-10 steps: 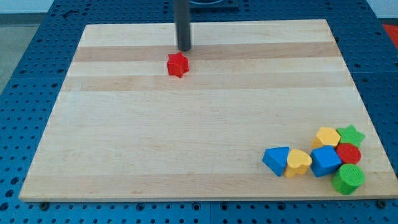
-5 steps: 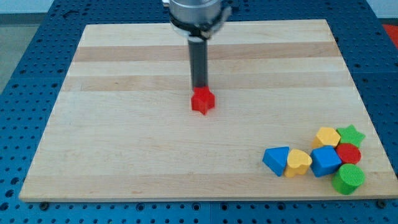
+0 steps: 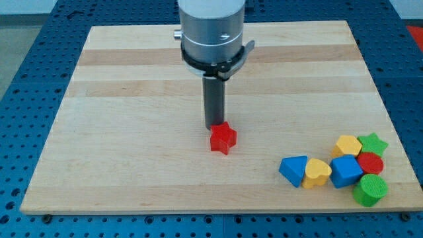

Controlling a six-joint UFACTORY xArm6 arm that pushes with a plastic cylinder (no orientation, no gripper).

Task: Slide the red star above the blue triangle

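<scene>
Pale wooden board (image 3: 132, 152) lies on a blue perforated table (image 3: 26, 79), and the red star (image 3: 223, 138) sits a little below the board's middle, with bare wood all round it. My tip (image 3: 213, 127) is set against the star's upper-left edge, touching or all but touching it, with the dark rod rising straight up to a grey round housing (image 3: 212, 30) near the view's top. I have no fingers to spread or press together, only this rod end. The blue triangle (image 3: 293, 170) lies to the lower right of the star, well apart from it. Touching the triangle on the side away from the star is a yellow heart (image 3: 318, 173), then a blue cube (image 3: 346, 171), with a yellow hexagon (image 3: 347, 145), a green star (image 3: 374, 143), a red cylinder (image 3: 371, 163) and a green cylinder (image 3: 370, 190) crowded together beyond, all far to the star's lower right near the board's corner.
</scene>
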